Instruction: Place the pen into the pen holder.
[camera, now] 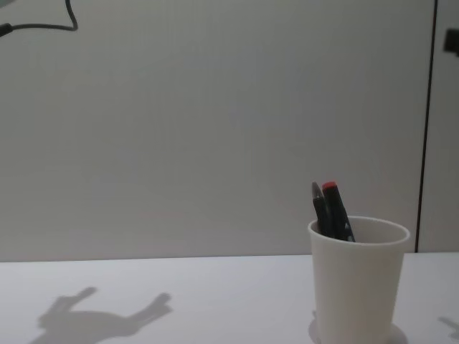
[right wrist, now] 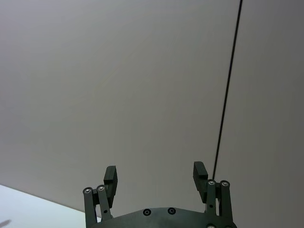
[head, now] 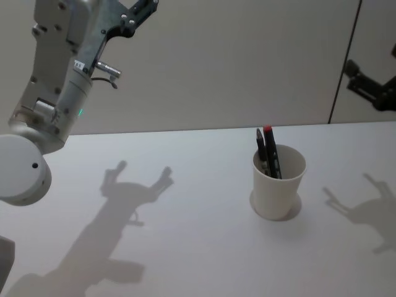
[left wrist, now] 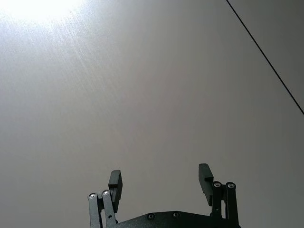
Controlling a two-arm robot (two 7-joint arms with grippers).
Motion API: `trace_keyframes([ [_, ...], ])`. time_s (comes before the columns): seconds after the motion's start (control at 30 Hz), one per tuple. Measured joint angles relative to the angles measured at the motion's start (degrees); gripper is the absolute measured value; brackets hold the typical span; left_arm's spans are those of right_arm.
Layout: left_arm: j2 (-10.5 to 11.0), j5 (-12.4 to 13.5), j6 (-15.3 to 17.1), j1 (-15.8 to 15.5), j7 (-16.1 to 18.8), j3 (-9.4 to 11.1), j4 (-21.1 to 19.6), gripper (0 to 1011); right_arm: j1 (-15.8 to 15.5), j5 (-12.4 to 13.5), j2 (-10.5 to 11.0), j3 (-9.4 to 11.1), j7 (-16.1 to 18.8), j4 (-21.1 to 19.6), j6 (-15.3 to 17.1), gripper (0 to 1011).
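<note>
The white paper cup pen holder (head: 278, 183) (camera: 357, 281) stands upright on the white table, right of centre. Two dark pens lean inside it against the far rim: one has a red end (head: 270, 150) (camera: 336, 208), the other is all dark (head: 260, 150) (camera: 320, 208). My left gripper (left wrist: 161, 184) is raised high at the left, open and empty, facing the wall. At the right edge my right gripper (right wrist: 155, 175) is lifted as well, open with nothing between its fingers.
The white table (head: 185, 247) is bordered at the back by a plain grey wall with a dark vertical seam (head: 343, 62) at the right. Shadows of both grippers fall on the tabletop.
</note>
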Motion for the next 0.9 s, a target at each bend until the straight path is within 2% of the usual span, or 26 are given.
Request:
trace_keyframes([
  [0.33,0.00,0.00,0.00,0.00,0.00,0.00,0.00,1000,-0.56,0.21,1.93,1.82,-2.34,-1.00,-0.48,1001],
  [0.53,0.00,0.00,0.00,0.00,0.00,0.00,0.01,1001,-0.68,0.24,2.31,2.21,-2.83,-1.22,-0.58,1001],
  [0.7,0.00,-0.50,0.08,0.23,0.00,0.52,0.58,1001,-0.81,-0.01,1.90,2.18,-2.79,-1.08,-0.58,1001],
  [0.9,0.14,-3.50,0.57,1.39,-0.20,3.12,3.31,1001,-1.40,-1.72,-0.17,1.82,-2.25,0.03,-0.52,1001],
])
